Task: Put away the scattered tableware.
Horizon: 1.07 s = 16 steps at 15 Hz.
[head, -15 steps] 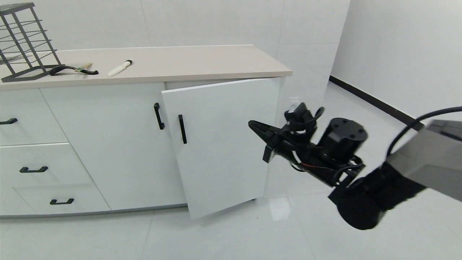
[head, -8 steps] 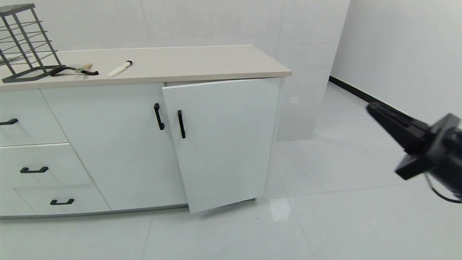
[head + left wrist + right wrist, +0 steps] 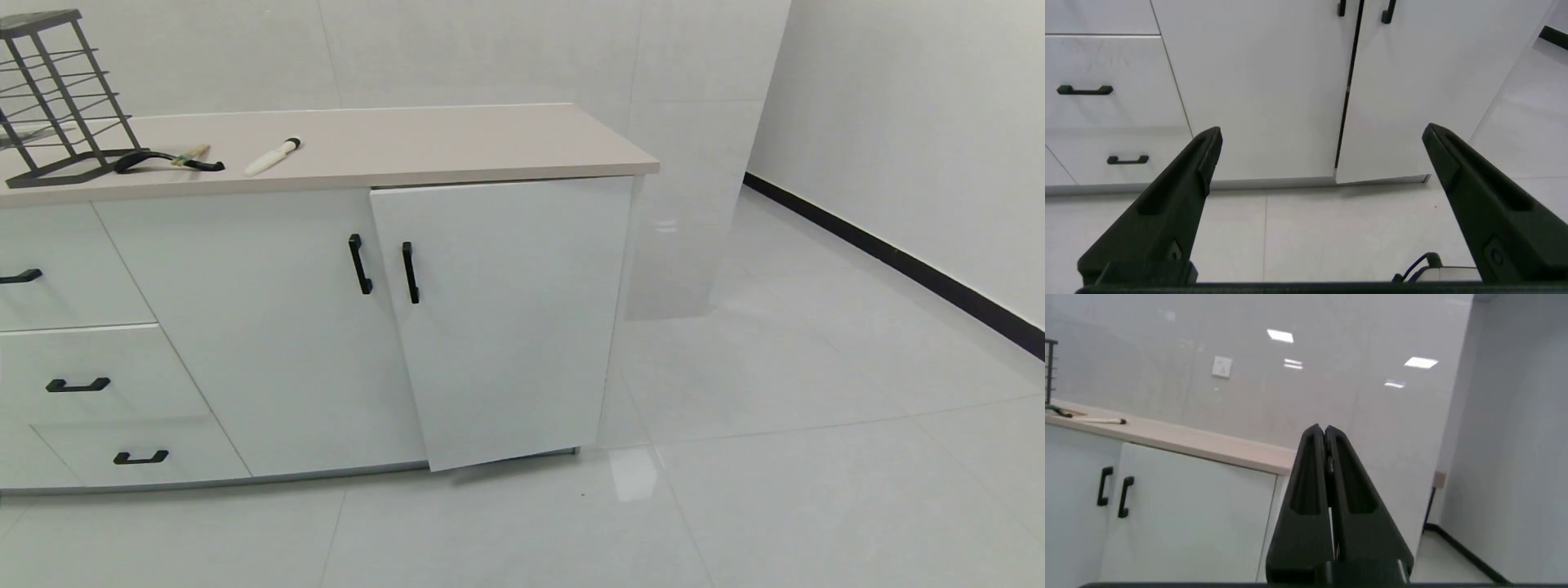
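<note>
Right-hand cabinet door [image 3: 506,318] hangs slightly ajar, so the right gripper [image 3: 1325,437] sits pressed together (a pusher, I'd guess). Left gripper [image 3: 1323,135] is spread wide and empty, ready for the white utensil [image 3: 273,154].

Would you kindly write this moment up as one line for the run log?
cupboard door: slightly ajar | white utensil: on counter | left gripper: open | right gripper: shut, empty

Head camera looks forward and down at the white cabinet [image 3: 245,343] from well back — the left wrist camera faces its doors [image 3: 1290,82] low and nearer, the right wrist camera about level with the countertop [image 3: 1208,445]. All three share the paired door handles [image 3: 410,272].
</note>
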{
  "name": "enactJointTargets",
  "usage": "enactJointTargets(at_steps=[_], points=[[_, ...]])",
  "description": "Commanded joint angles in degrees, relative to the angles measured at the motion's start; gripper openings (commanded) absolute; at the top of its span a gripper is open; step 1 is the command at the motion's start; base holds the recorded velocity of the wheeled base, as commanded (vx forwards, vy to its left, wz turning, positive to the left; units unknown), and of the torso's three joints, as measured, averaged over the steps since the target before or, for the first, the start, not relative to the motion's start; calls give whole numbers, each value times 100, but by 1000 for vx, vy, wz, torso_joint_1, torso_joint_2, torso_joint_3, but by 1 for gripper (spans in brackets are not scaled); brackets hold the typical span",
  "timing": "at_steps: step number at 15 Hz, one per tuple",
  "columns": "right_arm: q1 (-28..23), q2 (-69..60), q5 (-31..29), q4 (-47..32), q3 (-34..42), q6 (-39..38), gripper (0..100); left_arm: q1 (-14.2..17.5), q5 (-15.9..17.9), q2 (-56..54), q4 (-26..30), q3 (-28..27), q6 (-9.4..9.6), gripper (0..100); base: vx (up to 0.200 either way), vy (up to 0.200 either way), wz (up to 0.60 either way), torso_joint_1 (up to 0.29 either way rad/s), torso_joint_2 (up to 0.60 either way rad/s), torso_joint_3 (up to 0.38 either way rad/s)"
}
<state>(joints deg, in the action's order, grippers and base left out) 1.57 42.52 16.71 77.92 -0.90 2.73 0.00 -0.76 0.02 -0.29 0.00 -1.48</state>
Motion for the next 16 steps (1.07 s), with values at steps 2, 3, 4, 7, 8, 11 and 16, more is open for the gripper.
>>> enactJointTargets(at_steps=[2,3,4,7,8,11,16], points=[[-359,-2011,16,-963,90,-36,0,0,-4,-2,-6,0,-2,100,0,0,0,0,0,0],[-359,-2195,16,-1139,90,-45,0,0,-4,-2,-6,0,-2,100,0,0,0,0,0,0],[-342,-2389,43,-1315,90,-45,0,0,-4,-2,-6,0,-2,100,0,0,0,0,0,0],[-315,-3206,473,-2071,90,26,0,0,-12,-2,-6,0,-2,100,0,0,0,0,0,0],[-359,-3769,482,-2782,90,26,0,0,-4,-2,-6,0,-2,100,0,0,0,0,0,0],[-342,-3901,-81,-4233,90,-1,0,0,-12,-2,-6,0,-2,100,0,0,0,0,0,0],[-166,-4226,-1320,-7942,64,-150,0,0,-12,-2,-6,0,-2,100,0,0,0,0,0,0]])
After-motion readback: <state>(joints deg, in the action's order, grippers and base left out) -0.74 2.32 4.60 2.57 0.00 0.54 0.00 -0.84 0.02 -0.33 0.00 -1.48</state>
